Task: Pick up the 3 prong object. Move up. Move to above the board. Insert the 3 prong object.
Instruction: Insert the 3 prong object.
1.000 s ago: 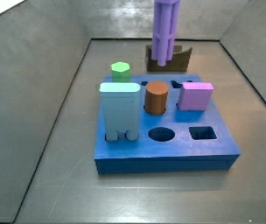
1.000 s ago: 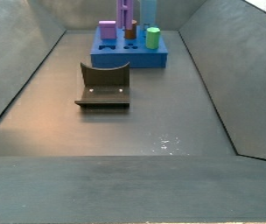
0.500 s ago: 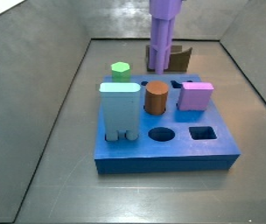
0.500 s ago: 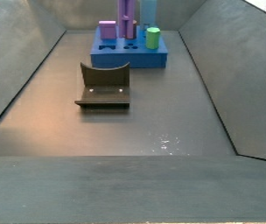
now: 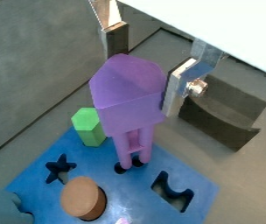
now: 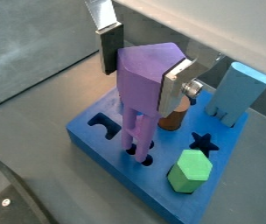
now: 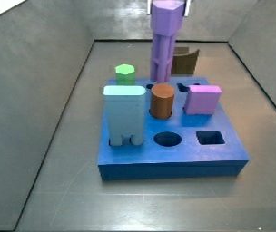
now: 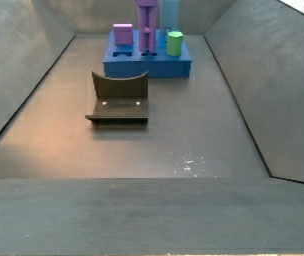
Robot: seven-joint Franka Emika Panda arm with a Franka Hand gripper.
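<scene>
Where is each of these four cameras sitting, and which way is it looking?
Wrist view: on the arm, looking down at the 3 prong object above the board; gripper fingers show.
Wrist view: same perch, opposite side; gripper fingers, board.
Side view: near the board, facing the fixture; fingers barely show.
Side view: behind the fixture, facing the board.
All four share the post.

The pincer lowered the 3 prong object toward the board.
</scene>
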